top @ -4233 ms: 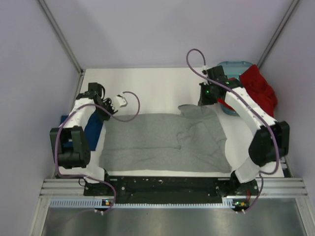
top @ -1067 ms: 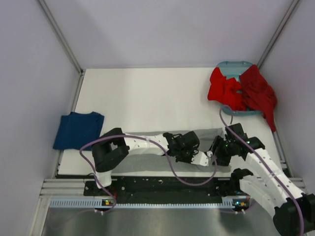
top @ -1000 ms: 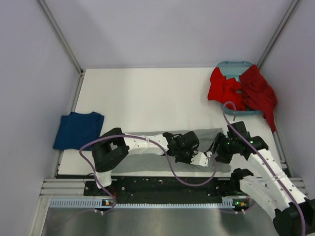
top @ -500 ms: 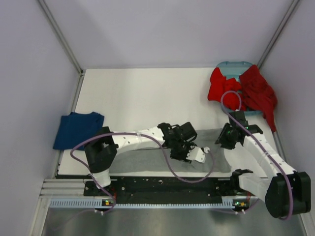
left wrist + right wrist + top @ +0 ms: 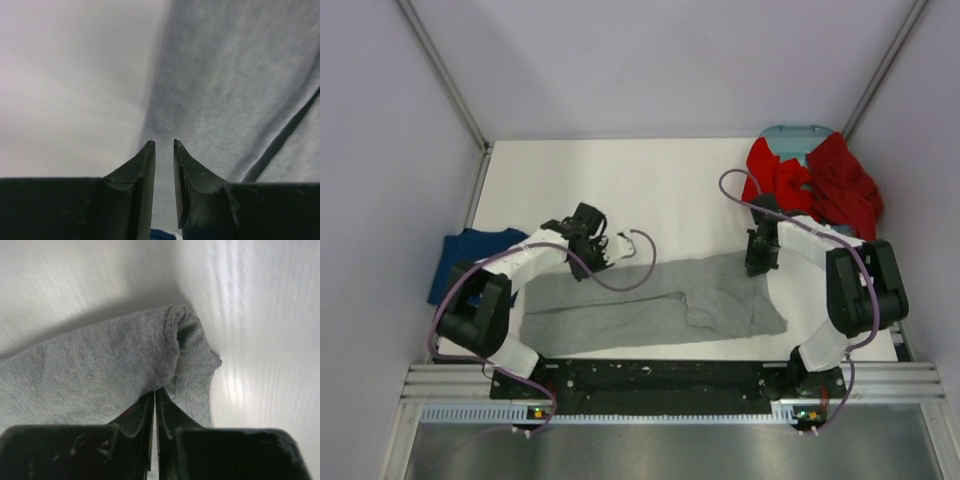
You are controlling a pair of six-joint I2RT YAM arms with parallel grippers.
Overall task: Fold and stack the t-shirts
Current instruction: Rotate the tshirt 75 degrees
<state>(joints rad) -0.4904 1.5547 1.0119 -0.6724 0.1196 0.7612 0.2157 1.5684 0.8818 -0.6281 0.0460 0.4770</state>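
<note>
The heather grey t-shirt (image 5: 650, 305) lies as a long folded band along the near part of the table. My left gripper (image 5: 601, 252) hangs over its far left edge. In the left wrist view the left gripper (image 5: 163, 145) is narrowly open, with nothing between its jaws and grey t-shirt (image 5: 240, 75) beneath. My right gripper (image 5: 756, 265) is at the shirt's far right corner. There the right gripper (image 5: 155, 391) is shut on a fold of the grey t-shirt (image 5: 100, 365) beside the ribbed collar. The navy t-shirt (image 5: 455, 262) lies at the left edge, partly behind my left arm. Red t-shirts (image 5: 800, 185) are heaped at the back right.
A teal basket (image 5: 798, 131) stands in the back right corner under the red heap, which spills over its rim. The white table (image 5: 650, 190) is walled by grey panels on three sides. A purple cable loops from each wrist.
Both arms have drawn back from the shirt's near middle to its far edge, the left one going left. The right jaws have closed on the cloth. The left jaws opened, then narrowed.
</note>
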